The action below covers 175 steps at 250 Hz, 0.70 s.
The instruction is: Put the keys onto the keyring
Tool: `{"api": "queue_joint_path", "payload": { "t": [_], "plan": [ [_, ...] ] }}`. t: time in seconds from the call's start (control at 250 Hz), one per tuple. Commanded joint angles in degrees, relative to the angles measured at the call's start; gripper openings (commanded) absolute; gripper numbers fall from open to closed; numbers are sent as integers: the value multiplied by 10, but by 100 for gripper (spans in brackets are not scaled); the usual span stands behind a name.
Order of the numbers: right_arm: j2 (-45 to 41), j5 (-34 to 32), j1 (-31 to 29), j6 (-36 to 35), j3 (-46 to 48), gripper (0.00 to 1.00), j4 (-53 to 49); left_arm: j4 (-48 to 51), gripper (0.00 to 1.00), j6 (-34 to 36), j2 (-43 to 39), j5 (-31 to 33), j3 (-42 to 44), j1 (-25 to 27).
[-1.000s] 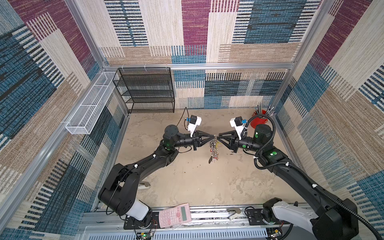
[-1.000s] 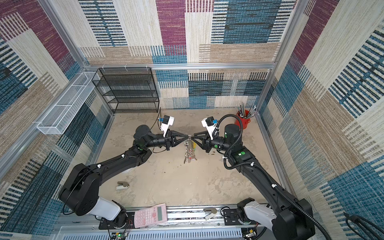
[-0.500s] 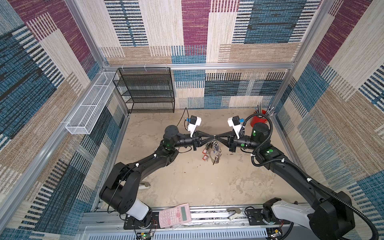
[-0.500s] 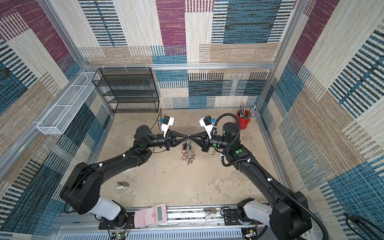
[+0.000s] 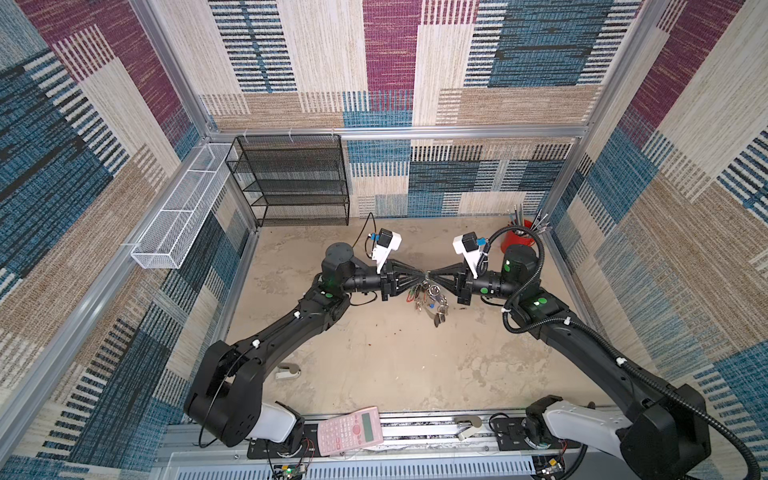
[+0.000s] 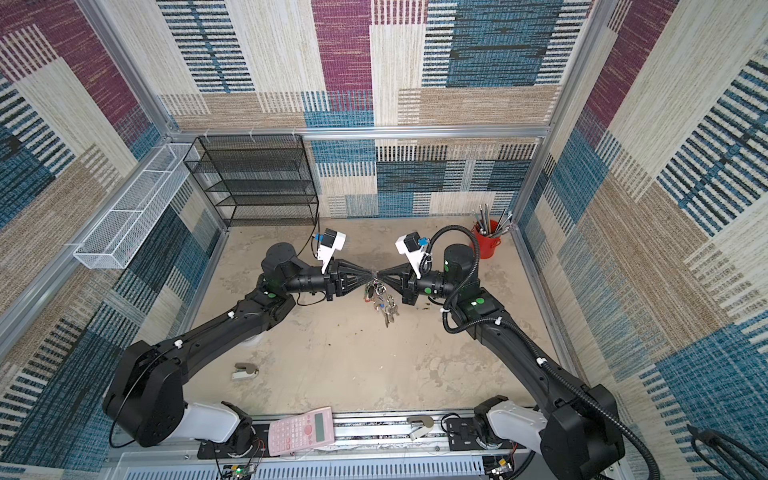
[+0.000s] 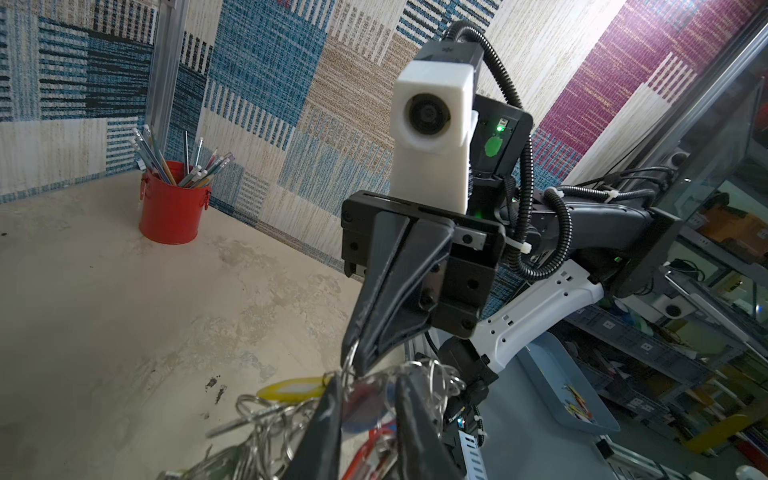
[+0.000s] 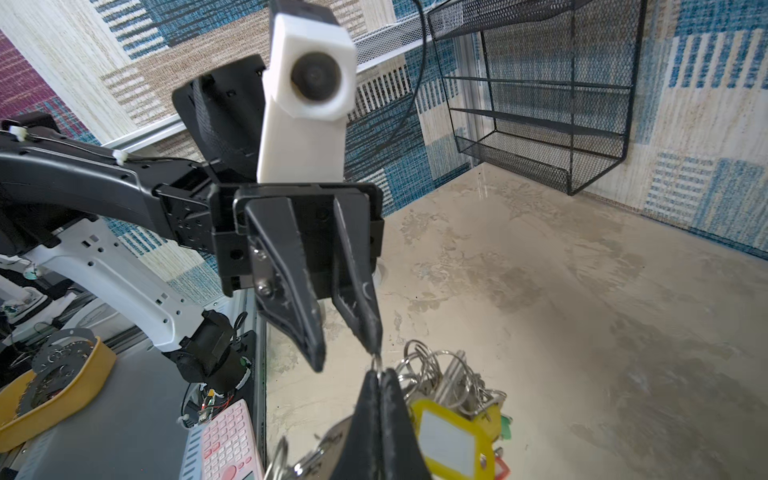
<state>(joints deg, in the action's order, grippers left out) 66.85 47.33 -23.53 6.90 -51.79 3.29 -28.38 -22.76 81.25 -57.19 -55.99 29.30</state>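
My two grippers meet tip to tip above the middle of the table in both top views. From that meeting point hangs the keyring (image 5: 430,296) (image 6: 380,299), loaded with silver rings, keys and coloured tags. My right gripper (image 8: 376,376) (image 6: 380,276) is shut, its fingers pressed together on the keyring's thin metal edge. The keys with the yellow tag (image 8: 449,440) (image 7: 291,388) hang right beside its fingers. My left gripper (image 7: 368,388) (image 5: 424,274) is open. Its fingers stand apart around the top of the bunch, and one fingertip (image 8: 373,351) touches a silver loop.
A red cup of pencils (image 5: 517,243) stands in the back right corner. A black mesh shelf (image 5: 299,183) stands against the back wall, and a white wire basket (image 5: 183,212) hangs on the left wall. A pink calculator (image 5: 351,428) lies on the front rail, a small beige clip (image 5: 287,370) front left.
My right gripper has closed onto the keyring and moved in against the left one. My left gripper, shut before, has opened. The bunch has swung a little.
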Motion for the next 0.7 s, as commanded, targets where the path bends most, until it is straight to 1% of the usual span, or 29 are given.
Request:
{"api": "queue_joint_path", "payload": {
  "t": [0.0,0.076,0.156,0.252,0.448,0.54,0.696],
  "plan": [
    [6,-28,-8,-52,-21,0,-38,185,32,135,-26,-6,-36,-9],
    [9,-29,-13,-71,-30,0,-61,314,36,226,-36,4,-77,-13],
    [9,-21,-18,-90,-35,0,-79,443,42,315,-29,7,-130,-14],
    [12,-13,-21,-110,-45,0,-102,541,44,389,-13,9,-180,-14],
    [14,11,-28,-136,-64,0,-138,643,45,476,25,15,-245,-13],
    [16,28,-32,-140,-69,0,-146,664,45,488,44,10,-268,-12],
    [20,33,-35,-141,-73,0,-152,674,41,498,57,9,-282,-2]
  ]
}}
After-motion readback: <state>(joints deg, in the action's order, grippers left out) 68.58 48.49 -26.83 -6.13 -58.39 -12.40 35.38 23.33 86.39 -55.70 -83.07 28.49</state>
